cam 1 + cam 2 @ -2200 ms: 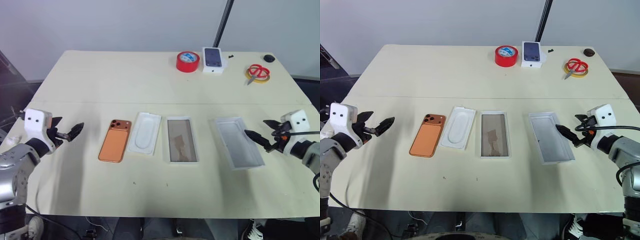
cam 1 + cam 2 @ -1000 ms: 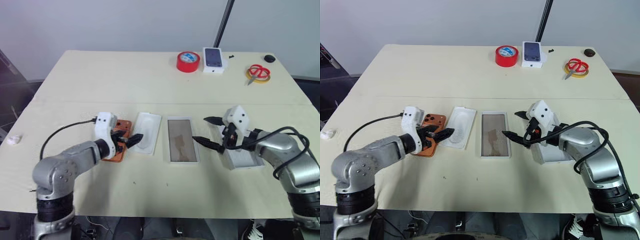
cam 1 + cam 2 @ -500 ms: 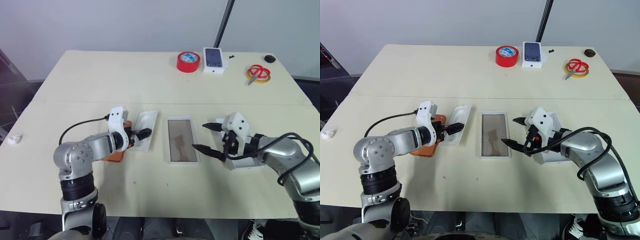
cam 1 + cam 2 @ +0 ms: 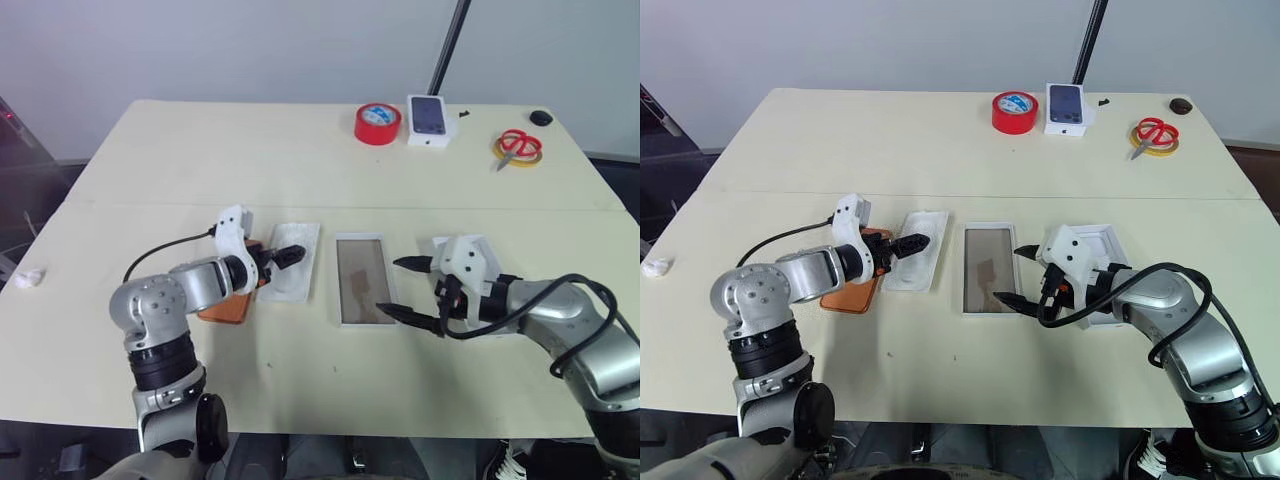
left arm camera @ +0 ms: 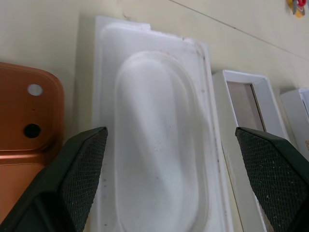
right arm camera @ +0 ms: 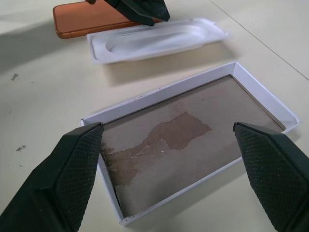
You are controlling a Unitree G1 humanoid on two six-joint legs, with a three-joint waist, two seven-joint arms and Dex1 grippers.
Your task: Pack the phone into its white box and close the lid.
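The copper-orange phone (image 4: 852, 296) lies back up on the table, its far end hidden under my left wrist. Beside it lies the white insert (image 4: 292, 275) with an oval recess. My left gripper (image 4: 285, 258) hovers open over the insert's near-left part, with nothing between its fingers (image 5: 72, 183). The white box (image 4: 362, 280), a shallow tray with a brownish inside, sits at the middle. My right gripper (image 4: 1008, 275) is open just above the box's right rim (image 6: 164, 89), holding nothing. The lid is the deeper all-white tray behind my right hand.
A deeper all-white tray (image 4: 455, 243) lies behind my right hand. At the far edge of the table (image 4: 300, 160) are a red tape roll (image 4: 378, 124), a small white carton (image 4: 427, 119) and red scissors (image 4: 519, 147). A white scrap (image 4: 25, 279) lies far left.
Both arms have swung in from the table's sides. My left gripper has moved from the phone over the insert. My right gripper has shifted nearer and left, onto the box's right rim.
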